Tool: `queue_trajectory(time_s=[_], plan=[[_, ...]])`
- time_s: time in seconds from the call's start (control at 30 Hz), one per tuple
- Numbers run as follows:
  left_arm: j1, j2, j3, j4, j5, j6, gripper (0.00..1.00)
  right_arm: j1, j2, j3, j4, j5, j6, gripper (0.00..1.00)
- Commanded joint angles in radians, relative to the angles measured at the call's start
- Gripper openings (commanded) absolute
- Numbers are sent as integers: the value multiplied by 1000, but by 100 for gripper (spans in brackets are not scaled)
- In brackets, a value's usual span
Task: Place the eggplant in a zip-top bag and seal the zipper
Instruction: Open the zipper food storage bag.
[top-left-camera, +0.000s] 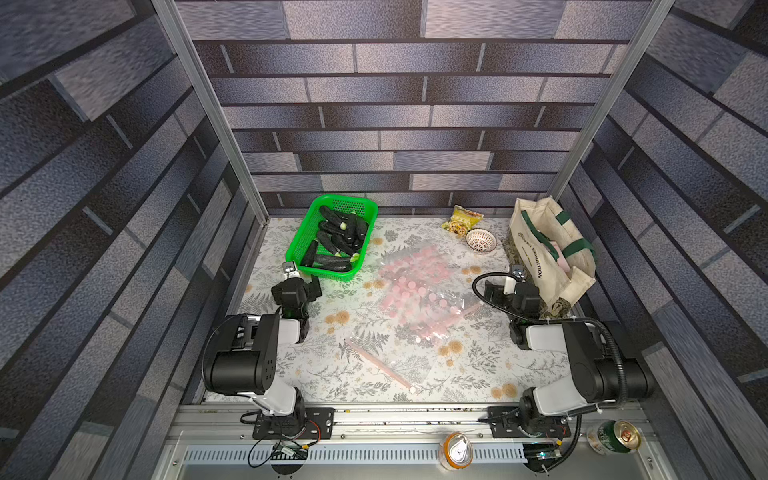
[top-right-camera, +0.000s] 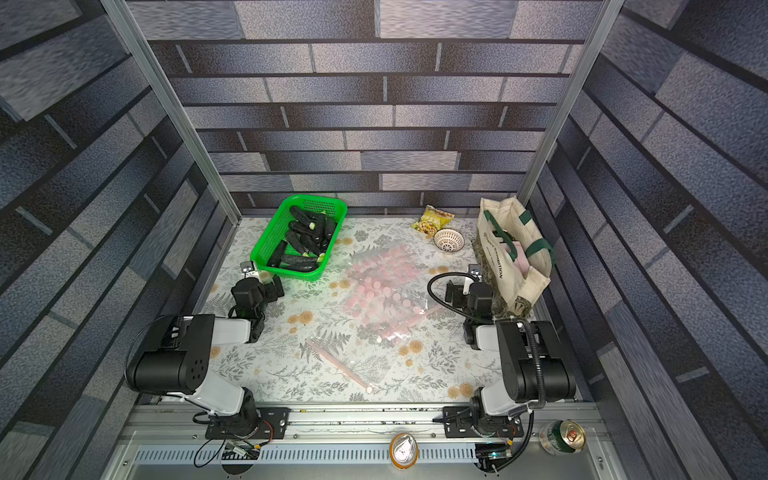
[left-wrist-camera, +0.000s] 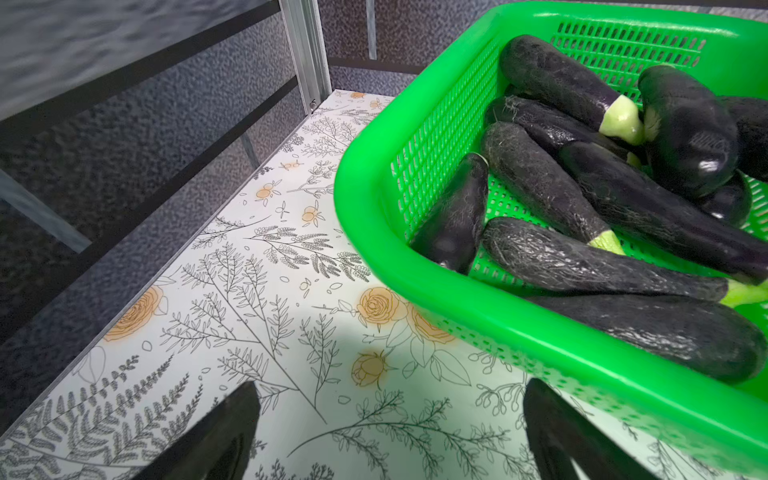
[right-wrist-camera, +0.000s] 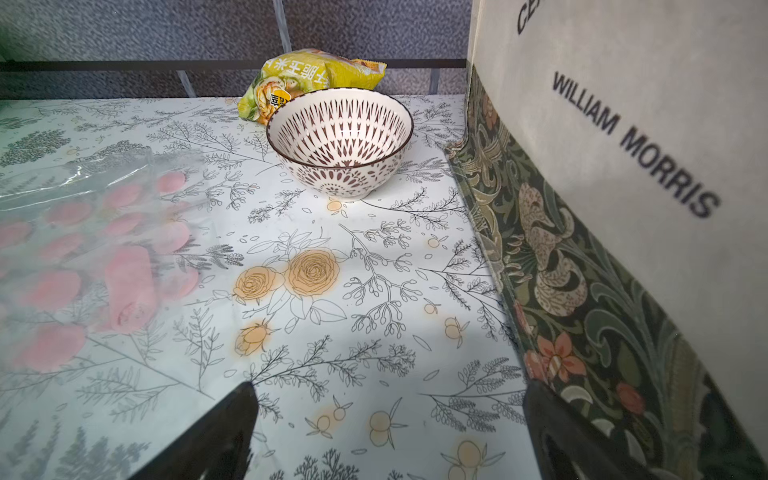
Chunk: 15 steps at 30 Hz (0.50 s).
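Observation:
Several dark purple eggplants lie piled in a green basket at the back left. A clear zip-top bag printed with pink shapes lies flat mid-table, and its pink zipper strip is on the near side. My left gripper hovers open over the mat by the basket's near-left corner and holds nothing. Beside the tote, to the right of the zip-top bag, my right gripper is open and empty over bare mat.
A cream tote bag stands at the right edge, close to my right gripper. A patterned bowl and a yellow snack packet sit at the back. Two cans rest on the front rail.

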Motion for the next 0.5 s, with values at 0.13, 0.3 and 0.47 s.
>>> queue_trajectory(time_s=[0.13,0.3,0.47], plan=[[4,-24,-6,-5,4,-14,100,7,13,20,34,8,-8,100],[6,-24,-6,-7,4,-14,100,7,14,20,35,8,-6,100],[7,-24,-6,-7,8,-15,100,7,13,20,34,8,-5,100]])
